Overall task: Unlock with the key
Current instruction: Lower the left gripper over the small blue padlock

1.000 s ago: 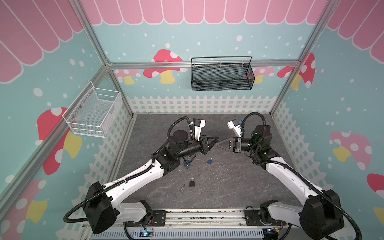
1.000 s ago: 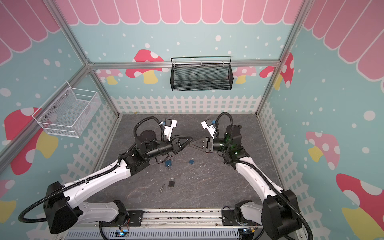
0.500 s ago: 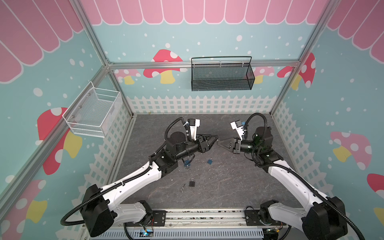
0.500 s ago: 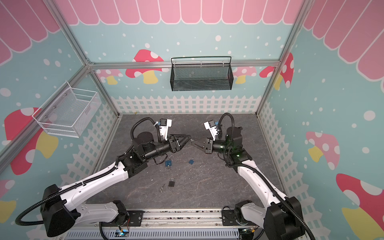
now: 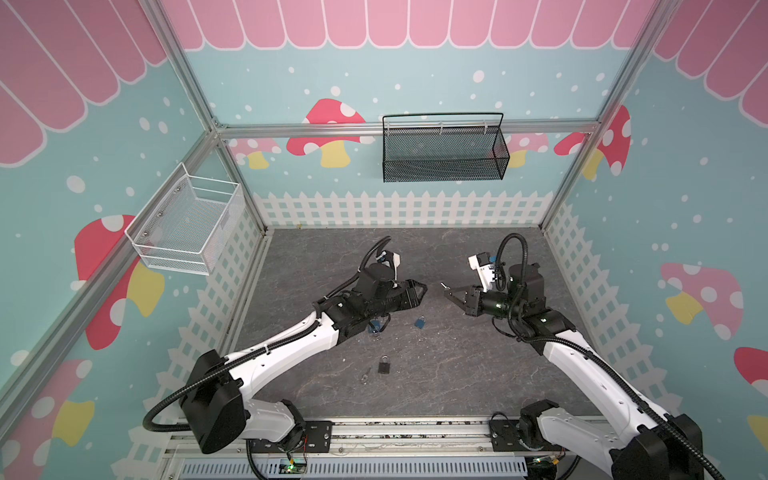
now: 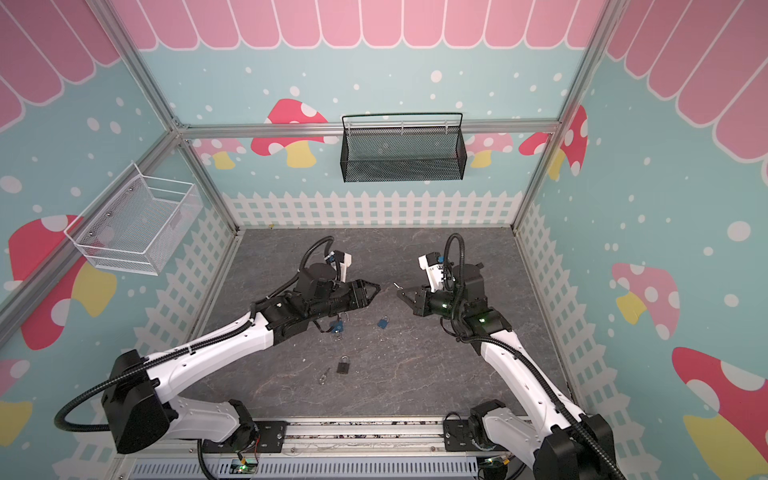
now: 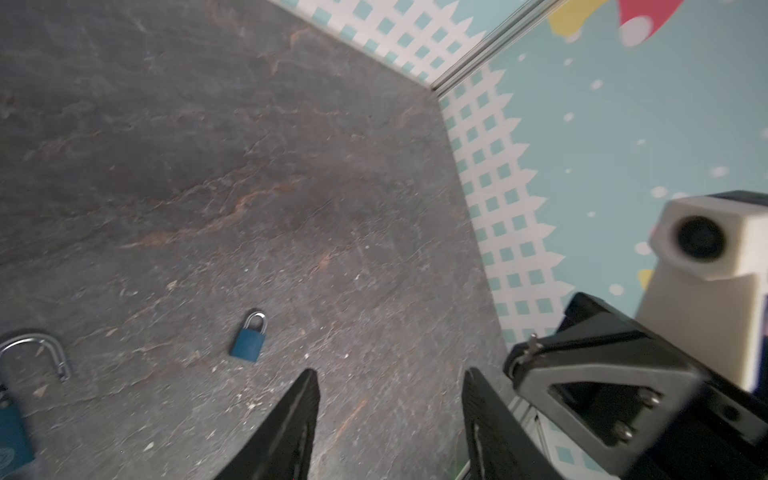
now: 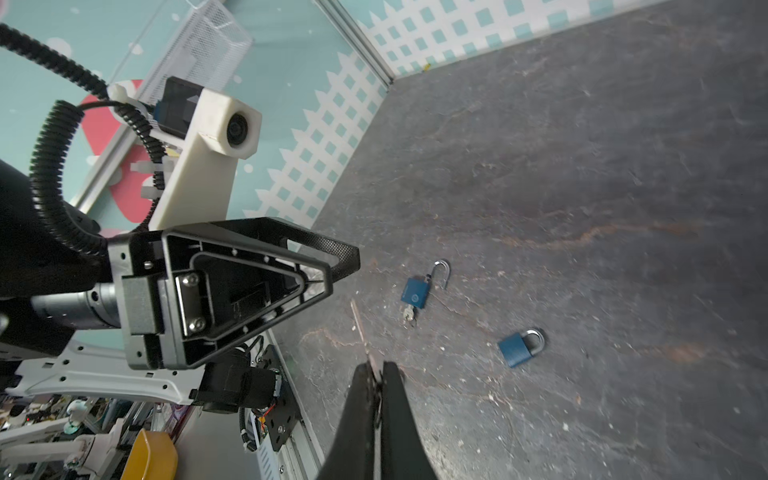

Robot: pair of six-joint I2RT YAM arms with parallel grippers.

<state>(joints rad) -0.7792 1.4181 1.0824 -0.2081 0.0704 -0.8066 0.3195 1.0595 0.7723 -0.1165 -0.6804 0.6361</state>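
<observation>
In both top views your left gripper (image 5: 422,289) and right gripper (image 5: 446,291) hang above the middle of the desk (image 5: 478,374). Their tips face each other, close but apart. The right gripper pinches a small key (image 5: 444,285), which sticks out toward the left gripper. Under them an open blue padlock (image 5: 375,326) lies on the desk, partly beneath the left arm. A shut blue padlock (image 5: 419,322) lies near it, not touching. Closer to the front edge you have a black padlock (image 5: 384,366) with a loose key (image 5: 365,377) just beside it.

In the left wrist view the left gripper's fingers (image 7: 305,415) stand well apart with only bare desk between them, so it holds nothing. The shut blue padlock (image 7: 249,341) lies flat beyond the fingertips. The open one (image 7: 37,353) shows its shackle swung out. The right gripper's tip is blurred here, and you cannot make out the key clearly.

In the right wrist view the right gripper's fingers (image 8: 361,399) are pressed together on the key's head. Its blade (image 8: 360,328) points out ahead, off the desk. The open blue padlock (image 8: 415,291) has a second key (image 8: 409,313) in its base. The shut one (image 8: 517,347) lies near it, apart.
</observation>
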